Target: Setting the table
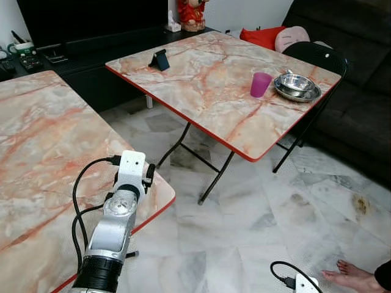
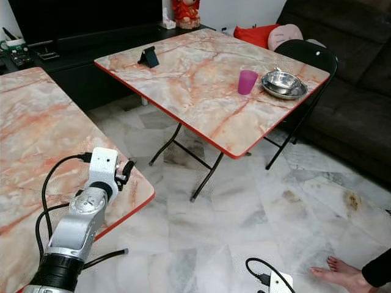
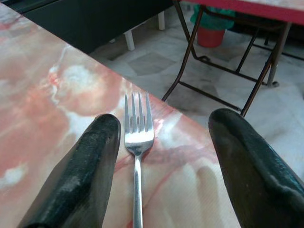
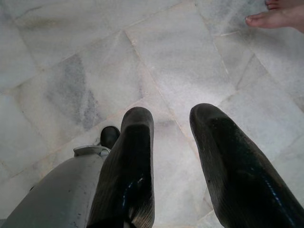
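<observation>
A silver fork [image 3: 137,142] lies flat on the near marble table [image 1: 36,152], close to its red-edged corner, tines pointing toward the table's side edge. My left gripper [image 3: 161,156] hovers low over it, open, one finger on each side of the fork, touching nothing. From the head, the left arm [image 1: 125,201] reaches over that same corner. On the far marble table [image 1: 208,85] stand a pink cup [image 1: 260,84] and a steel bowl on a steel plate [image 1: 297,85]. My right gripper [image 4: 173,156] hangs idle over the floor, fingers a little apart and empty.
A dark phone stand [image 1: 160,60] sits on the far table. A black folding chair [image 1: 317,58] and a dark sofa [image 1: 360,91] are behind it. A person's bare foot [image 1: 351,276] rests on the marble floor at lower right. A floor gap separates the tables.
</observation>
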`<state>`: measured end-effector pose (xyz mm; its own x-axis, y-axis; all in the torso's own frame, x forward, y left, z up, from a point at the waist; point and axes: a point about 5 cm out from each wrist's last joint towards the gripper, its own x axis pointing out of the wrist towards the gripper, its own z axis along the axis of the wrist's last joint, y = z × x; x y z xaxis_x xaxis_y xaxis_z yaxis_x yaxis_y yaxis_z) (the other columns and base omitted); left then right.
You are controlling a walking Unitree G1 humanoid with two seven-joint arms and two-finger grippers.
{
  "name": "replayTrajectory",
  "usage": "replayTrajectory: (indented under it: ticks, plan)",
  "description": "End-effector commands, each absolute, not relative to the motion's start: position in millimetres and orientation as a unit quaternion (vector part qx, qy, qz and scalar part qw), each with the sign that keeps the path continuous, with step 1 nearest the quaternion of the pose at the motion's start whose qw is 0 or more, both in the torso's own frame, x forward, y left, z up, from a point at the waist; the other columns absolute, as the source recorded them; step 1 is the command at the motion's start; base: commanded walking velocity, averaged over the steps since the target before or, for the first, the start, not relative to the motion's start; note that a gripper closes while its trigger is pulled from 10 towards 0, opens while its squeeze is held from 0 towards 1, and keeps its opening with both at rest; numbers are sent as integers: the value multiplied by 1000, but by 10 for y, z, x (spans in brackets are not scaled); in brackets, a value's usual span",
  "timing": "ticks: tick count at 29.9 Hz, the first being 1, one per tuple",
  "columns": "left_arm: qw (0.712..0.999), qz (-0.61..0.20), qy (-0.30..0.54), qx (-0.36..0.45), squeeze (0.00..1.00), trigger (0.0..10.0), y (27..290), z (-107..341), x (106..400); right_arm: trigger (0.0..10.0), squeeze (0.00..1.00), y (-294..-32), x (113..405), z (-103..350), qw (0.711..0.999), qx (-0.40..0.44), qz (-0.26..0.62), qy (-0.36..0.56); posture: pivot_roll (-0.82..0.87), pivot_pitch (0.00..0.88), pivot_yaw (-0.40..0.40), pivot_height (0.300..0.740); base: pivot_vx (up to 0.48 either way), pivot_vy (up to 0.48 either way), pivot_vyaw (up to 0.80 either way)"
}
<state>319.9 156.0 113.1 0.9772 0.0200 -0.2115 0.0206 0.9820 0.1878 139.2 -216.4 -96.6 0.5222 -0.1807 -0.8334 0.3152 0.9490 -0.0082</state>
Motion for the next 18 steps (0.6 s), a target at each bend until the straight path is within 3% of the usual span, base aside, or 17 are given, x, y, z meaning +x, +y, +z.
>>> replayTrajectory:
  ticks: [1,18]
  plan:
    - [990,5,107,96,0,10000,1575,1120,3208,10000,0,-2216,1397,-954,870,68,-148,465,122,0,-92,740,0,0,0]
    - [986,6,136,93,0,10000,1660,974,3171,10000,0,-2218,1389,-957,869,66,-144,468,120,0,-94,740,0,0,0]
